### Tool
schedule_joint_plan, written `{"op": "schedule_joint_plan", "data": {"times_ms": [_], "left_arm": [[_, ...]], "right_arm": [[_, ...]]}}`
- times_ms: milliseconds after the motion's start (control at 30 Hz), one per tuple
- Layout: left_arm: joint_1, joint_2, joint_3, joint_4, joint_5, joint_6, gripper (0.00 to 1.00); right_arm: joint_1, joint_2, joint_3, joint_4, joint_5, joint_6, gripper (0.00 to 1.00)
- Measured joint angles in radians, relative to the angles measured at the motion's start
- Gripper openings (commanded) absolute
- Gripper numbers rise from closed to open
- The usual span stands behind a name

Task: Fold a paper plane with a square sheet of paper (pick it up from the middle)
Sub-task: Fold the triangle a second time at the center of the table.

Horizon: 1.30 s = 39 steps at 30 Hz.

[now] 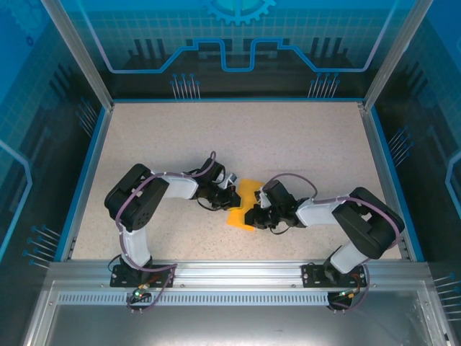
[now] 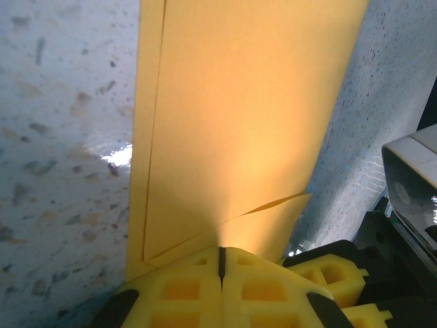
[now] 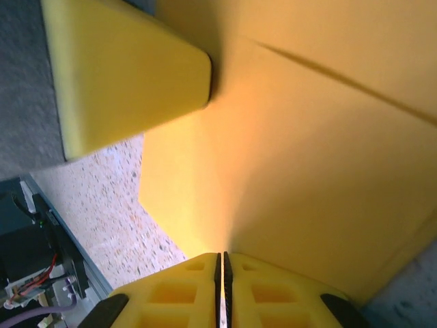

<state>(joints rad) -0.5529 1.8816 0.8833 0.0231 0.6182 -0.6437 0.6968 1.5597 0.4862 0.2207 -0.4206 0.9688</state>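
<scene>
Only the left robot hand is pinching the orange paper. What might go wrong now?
1. Only the left fingers pinch the paper. Pulling on it might tear it or yank it loose.
2. The two arms sit very close together, so the fingers might bump.
3. In the left wrist view, the folded layers' edges do not line up, so the next crease may come out crooked.

We see the paper [image 2: 232, 123] as thin, smooth, matt orange-yellow sheet with sharp creases. The fingers [image 2: 198, 263] look like matt yellow moulded plastic with hollow pockets. The table [image 1: 180, 137] is a speckled, stone-like top, slightly glossy where light glints. The rail [image 1: 238, 272] is brushed metal. The 2 arms [image 1: 137, 198] wear black and white plastic shells.
</scene>
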Motion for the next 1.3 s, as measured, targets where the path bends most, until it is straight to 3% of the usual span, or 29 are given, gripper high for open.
{"op": "schedule_joint_plan", "data": {"times_ms": [433, 600, 800, 867, 1300], "left_arm": [[0.000, 0.001, 0.003, -0.003, 0.000, 0.000, 0.05], [0.000, 0.001, 0.003, -0.003, 0.001, 0.000, 0.06], [0.000, 0.001, 0.009, -0.012, 0.003, 0.000, 0.11], [0.000, 0.001, 0.015, -0.019, 0.003, 0.000, 0.12], [0.000, 0.001, 0.050, -0.045, -0.011, 0.000, 0.14]], "right_arm": [[0.000, -0.144, -0.107, -0.058, -0.010, -0.002, 0.17], [-0.003, -0.259, -0.112, -0.193, 0.018, -0.008, 0.23], [-0.045, -0.382, -0.063, -0.325, 0.115, -0.005, 0.38], [-0.061, -0.377, -0.033, -0.336, 0.135, 0.002, 0.42], [-0.090, -0.100, 0.059, -0.224, 0.129, 0.064, 0.41]]}}
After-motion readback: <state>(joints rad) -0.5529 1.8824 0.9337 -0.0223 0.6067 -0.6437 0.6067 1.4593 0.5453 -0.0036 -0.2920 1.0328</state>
